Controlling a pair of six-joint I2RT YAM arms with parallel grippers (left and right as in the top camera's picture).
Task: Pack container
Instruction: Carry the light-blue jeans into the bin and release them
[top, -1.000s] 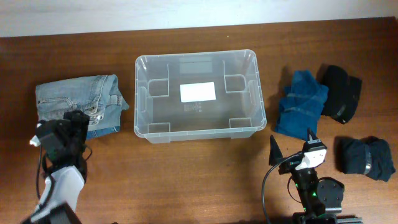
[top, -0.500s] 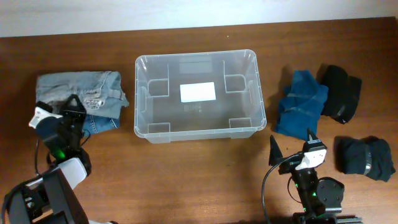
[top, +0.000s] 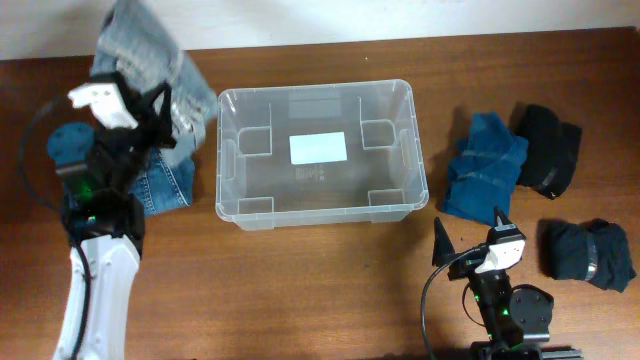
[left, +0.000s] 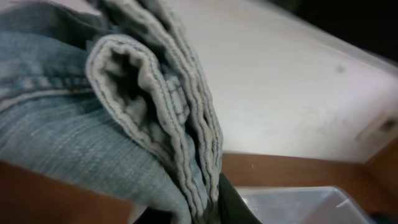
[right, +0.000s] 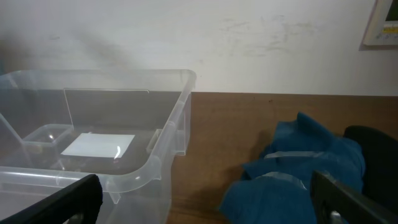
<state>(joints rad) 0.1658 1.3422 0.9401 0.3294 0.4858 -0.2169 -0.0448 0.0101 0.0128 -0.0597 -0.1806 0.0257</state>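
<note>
The container (top: 232, 100), a clear plastic bin with a white label on its base, stands empty in the middle of the table; its far corner shows in the left wrist view (left: 298, 205) and its rim in the right wrist view (right: 168, 152). My left gripper (top: 135, 112) is shut on folded light blue jeans (top: 150, 55), raised left of the bin above a darker folded denim garment on the table. Those jeans (left: 124, 93) fill the left part of the left wrist view, pinched at my left gripper (left: 208, 214). My right gripper (top: 468, 225) stands open near the front edge, with nothing between its fingers (right: 56, 202).
Right of the bin lie a blue garment (top: 485, 165), a black garment (top: 548, 148) and a dark navy rolled garment (top: 587, 253). The blue garment (right: 298, 174) is just ahead of the right gripper. A pale wall runs behind the table.
My left gripper closed on the jeans and lifted them up and towards the back, closer to the bin. The right arm has not moved.
</note>
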